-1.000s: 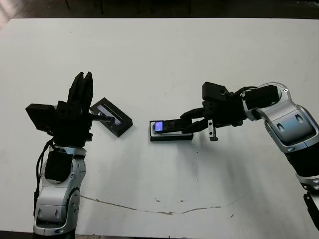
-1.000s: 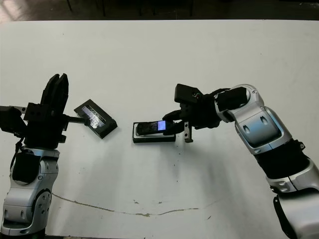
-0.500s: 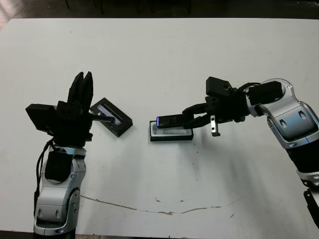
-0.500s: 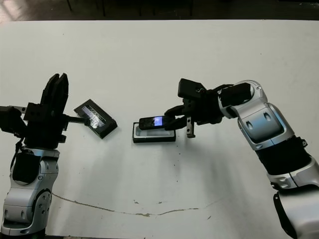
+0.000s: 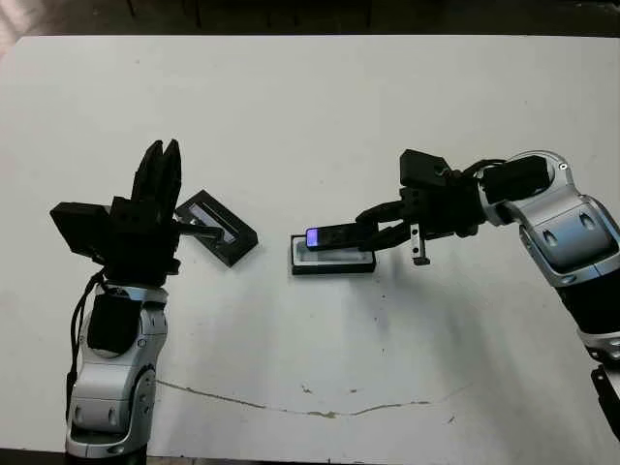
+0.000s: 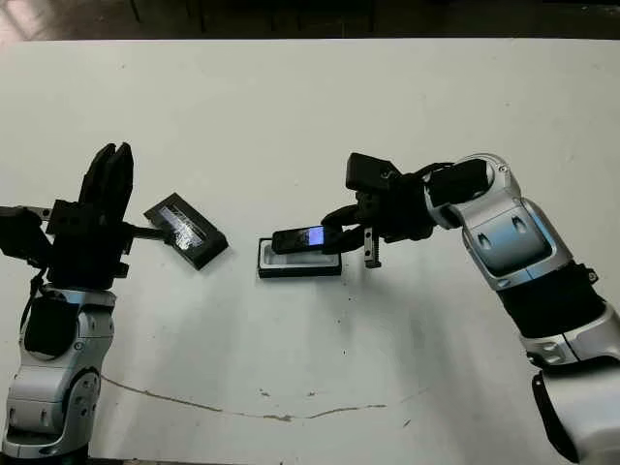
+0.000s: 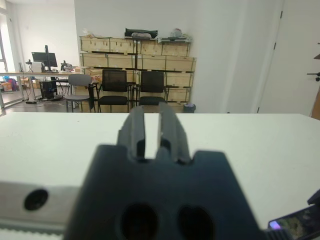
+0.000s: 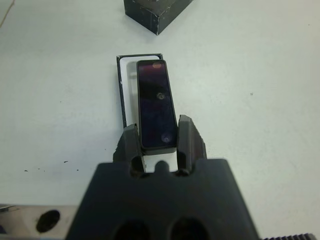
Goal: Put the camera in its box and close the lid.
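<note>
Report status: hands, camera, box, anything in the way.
Right hand shut on camera, held just over the box. Left hand raised, idle, fingers close together. Lid lies on the table beside it. Nothing in the way.

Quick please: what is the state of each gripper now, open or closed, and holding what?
Left gripper: nearly closed, holding nothing, raised beside the lid.
Right gripper: closed on the camera, held over the box.
</note>
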